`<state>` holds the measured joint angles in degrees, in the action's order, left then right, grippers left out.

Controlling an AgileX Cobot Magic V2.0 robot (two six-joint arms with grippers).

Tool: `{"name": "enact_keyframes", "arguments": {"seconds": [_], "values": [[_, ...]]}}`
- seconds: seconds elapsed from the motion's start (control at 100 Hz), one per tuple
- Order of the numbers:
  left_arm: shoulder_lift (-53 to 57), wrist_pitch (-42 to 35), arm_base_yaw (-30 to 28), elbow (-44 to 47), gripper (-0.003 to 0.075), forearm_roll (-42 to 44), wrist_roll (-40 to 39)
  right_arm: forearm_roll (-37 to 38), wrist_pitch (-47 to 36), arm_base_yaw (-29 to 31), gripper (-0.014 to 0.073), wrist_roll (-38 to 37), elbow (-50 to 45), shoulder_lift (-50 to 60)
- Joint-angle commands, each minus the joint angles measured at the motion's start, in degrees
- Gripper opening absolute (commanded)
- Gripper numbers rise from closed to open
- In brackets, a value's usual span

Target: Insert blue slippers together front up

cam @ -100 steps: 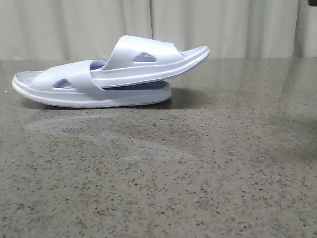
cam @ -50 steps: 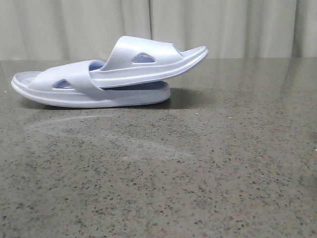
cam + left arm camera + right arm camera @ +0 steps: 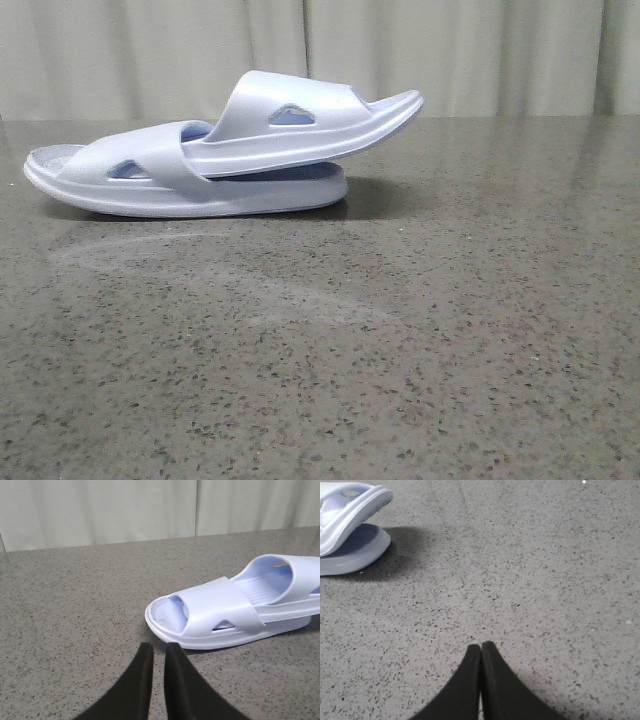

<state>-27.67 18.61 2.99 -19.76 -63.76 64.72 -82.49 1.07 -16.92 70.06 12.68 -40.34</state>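
Note:
The two blue slippers lie nested at the table's back left. The lower slipper (image 3: 250, 195) lies flat, sole down. The upper slipper (image 3: 300, 140) is tucked under the lower one's strap and tilts up to the right, its end off the table. Neither gripper shows in the front view. In the left wrist view my left gripper (image 3: 159, 647) is empty, its fingers almost together with a narrow gap, just short of the lower slipper's (image 3: 215, 610) open end. My right gripper (image 3: 481, 646) is shut and empty, well away from the slippers (image 3: 350, 510).
The speckled grey stone table (image 3: 400, 350) stretches in front and to the right of the slippers. A pale curtain (image 3: 450, 50) hangs behind the table's far edge.
The slippers have not moved. A dark bit at the right edge of the front view one second ago is gone now.

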Motion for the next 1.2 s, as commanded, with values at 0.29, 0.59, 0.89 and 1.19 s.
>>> {"name": "enact_keyframes", "arguments": {"seconds": [0.29,0.59,0.89,1.19], "values": [[-0.1,-1.3,0.6,-1.5,0.0015,-1.9,0.0,-0.1,0.1,0.2,-0.0079,0.3,1.5,0.3],[-0.1,-1.3,0.6,-1.5,0.0015,-1.9,0.0,-0.1,0.1,0.2,-0.0079,0.3,1.5,0.3],[1.8,-1.4,0.6,-0.9,0.0015,-0.1,0.0,-0.1,0.1,0.2,-0.0079,0.3,1.5,0.3],[14.5,-12.9,0.6,7.3,0.0015,46.2,-52.3,-0.1,0.1,0.2,-0.0079,0.3,1.5,0.3]]}}
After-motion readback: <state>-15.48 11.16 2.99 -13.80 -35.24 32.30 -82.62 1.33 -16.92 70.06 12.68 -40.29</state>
